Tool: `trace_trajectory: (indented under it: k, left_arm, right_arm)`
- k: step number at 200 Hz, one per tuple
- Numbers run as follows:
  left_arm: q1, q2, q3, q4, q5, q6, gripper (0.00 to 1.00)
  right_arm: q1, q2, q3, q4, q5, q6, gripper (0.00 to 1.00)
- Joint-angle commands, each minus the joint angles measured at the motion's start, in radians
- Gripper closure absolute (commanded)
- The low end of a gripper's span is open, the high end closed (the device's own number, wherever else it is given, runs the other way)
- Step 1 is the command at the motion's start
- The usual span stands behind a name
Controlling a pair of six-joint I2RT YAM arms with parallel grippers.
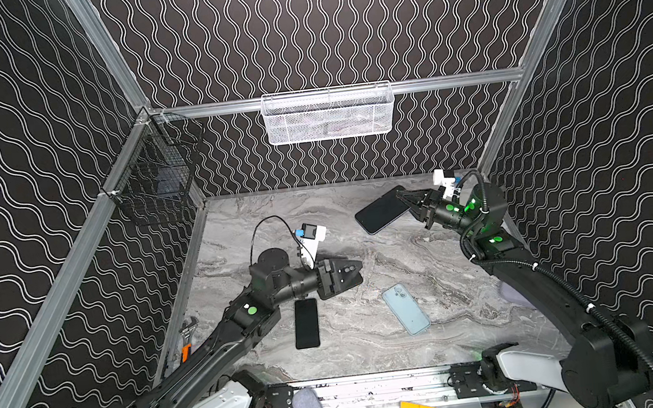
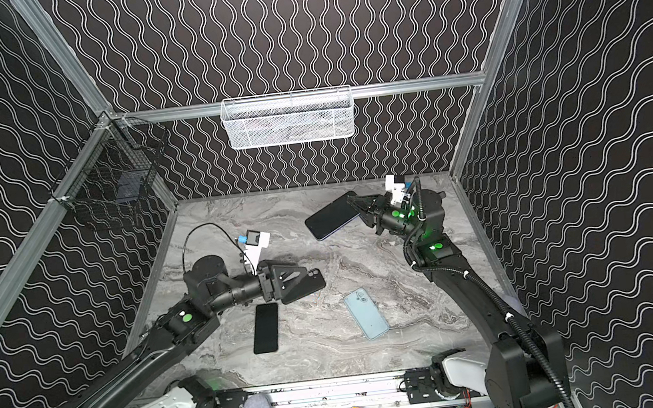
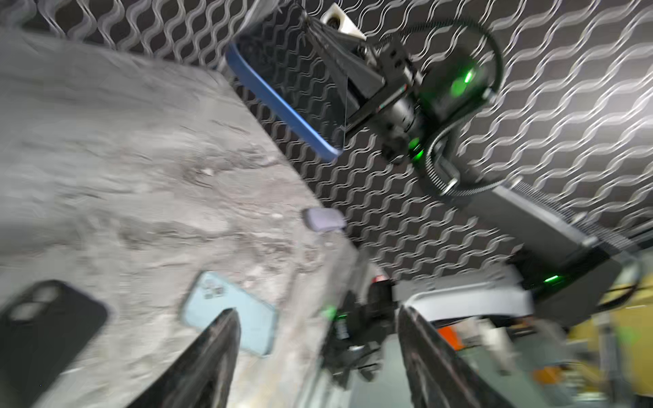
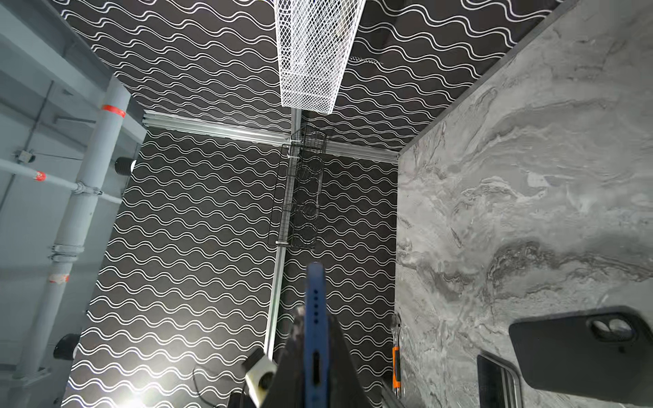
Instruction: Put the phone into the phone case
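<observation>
Your right gripper [image 1: 403, 199] is clamped on 1 short end of the phone [image 1: 380, 211] and holds it off the table [image 1: 426, 252] at the back right; it has a dark glass face and a blue rim, with the port and speaker holes showing in the right wrist view. The phone case [image 2: 309, 286] lies flat near mid-table, matte black, back up, 2 lens holes, right by your left gripper [image 3: 316, 312], whose jaws are wide apart around nothing. 1 black phone [image 1: 306, 323] and 1 pale blue phone [image 1: 406, 309] lie nearer the front.

The left gripper [image 2: 302, 274] hides part of the black case [image 2: 314, 286].
</observation>
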Motion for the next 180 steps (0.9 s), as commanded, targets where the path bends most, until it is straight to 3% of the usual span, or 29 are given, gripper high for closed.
trace_trajectory:
  k: [1, 43, 79, 131, 180]
  left_arm:
    - [0.005, 0.056, 0.004, 0.318, 0.12, -0.28, 0.19]
    - [0.008, 0.222, 0.016, 0.545, 0.094, -0.503, 0.15]
    - [0.009, 0.256, 0.044, 0.471, 0.035, -0.499, 0.15]
    - [0.007, 0.358, 0.063, 0.621, -0.05, -0.658, 0.22]
    - [-0.001, 0.364, 0.091, 0.591, -0.114, -0.661, 0.28]
  right_arm:
    - [0.001, -0.005, -0.027, 0.122, 0.018, 0.006, 1.0]
    - [0.003, -0.001, -0.095, 0.265, 0.037, 0.069, 1.0]
    - [0.004, -0.006, -0.104, 0.281, 0.048, 0.075, 1.0]
    - [0.022, 0.007, -0.118, 0.306, 0.067, 0.078, 1.0]
    - [0.044, 0.006, -0.108, 0.267, 0.097, 0.031, 1.0]
